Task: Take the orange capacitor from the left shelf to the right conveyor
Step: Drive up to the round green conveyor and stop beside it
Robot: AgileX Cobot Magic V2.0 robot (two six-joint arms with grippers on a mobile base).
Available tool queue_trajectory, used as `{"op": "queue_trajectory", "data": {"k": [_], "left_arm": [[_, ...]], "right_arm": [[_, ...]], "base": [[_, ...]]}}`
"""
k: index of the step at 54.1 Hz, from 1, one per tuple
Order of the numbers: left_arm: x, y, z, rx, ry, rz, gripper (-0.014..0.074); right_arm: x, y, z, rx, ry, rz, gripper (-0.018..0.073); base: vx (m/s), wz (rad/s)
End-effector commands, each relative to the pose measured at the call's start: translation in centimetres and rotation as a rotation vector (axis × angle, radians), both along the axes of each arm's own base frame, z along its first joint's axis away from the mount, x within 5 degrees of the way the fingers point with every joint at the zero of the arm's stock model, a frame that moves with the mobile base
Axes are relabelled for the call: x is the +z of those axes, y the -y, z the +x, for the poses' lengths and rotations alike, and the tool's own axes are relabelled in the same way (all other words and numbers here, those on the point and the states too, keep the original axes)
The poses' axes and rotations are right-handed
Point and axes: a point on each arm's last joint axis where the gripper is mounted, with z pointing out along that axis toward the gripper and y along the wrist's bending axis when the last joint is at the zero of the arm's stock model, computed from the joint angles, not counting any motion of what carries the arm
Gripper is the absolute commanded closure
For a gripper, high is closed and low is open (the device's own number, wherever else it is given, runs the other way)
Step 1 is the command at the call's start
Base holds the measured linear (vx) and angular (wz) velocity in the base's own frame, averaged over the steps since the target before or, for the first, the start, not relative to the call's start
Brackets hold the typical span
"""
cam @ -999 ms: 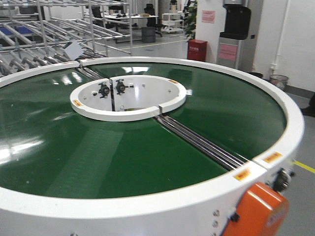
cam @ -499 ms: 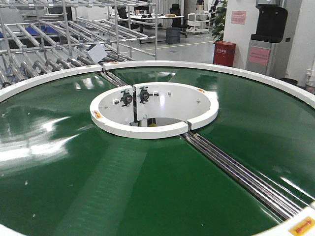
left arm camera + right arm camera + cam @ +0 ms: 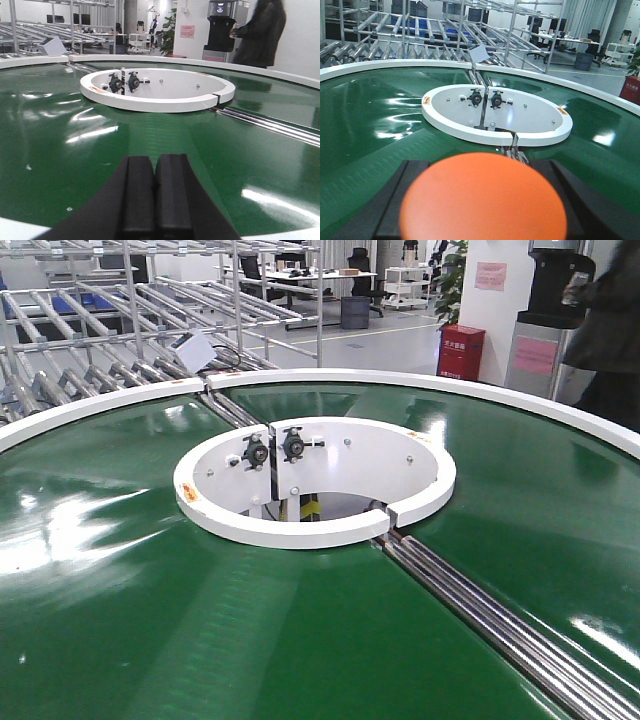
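Right gripper (image 3: 484, 222) clamped on orange capacitor (image 3: 482, 195), poised over near part of green conveyor (image 3: 375, 130), evidently for set-down. Left gripper (image 3: 154, 192) pressed together, empty.

The left gripper (image 3: 154, 167) has its two black fingers (image 3: 138, 190) pressed tight together, with nothing between them. The right gripper (image 3: 482, 200) has its black fingers (image 3: 402, 195) out to each side, squeezing the orange capacitor (image 3: 482, 190) in the middle.
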Motion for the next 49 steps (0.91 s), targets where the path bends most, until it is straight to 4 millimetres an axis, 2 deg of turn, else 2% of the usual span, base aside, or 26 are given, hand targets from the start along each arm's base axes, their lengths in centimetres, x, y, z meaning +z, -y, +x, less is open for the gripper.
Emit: {"op": "queue_trajectory", "data": {"k": [1,38,49], "left_arm": [[1.75,-0.05,-0.23,-0.005,0.108,-0.037,0.0603],[1.75,-0.05,-0.23,-0.005,0.108,-0.037,0.0603],[1.75,-0.05,-0.23,-0.005,0.108,-0.037,0.0603]], "right_arm": [[1.66,0.03,-0.17,0.004,0.109,0.030,0.0567],[1.68,0.03,-0.18,0.004,0.111,0.032,0.0567],[2.61,-0.21,-0.11,0.026,0.202,0.089,0.0567]], "base": [[0.08,-0.07],[0.02,-0.03],[0.00,0.00]]}}
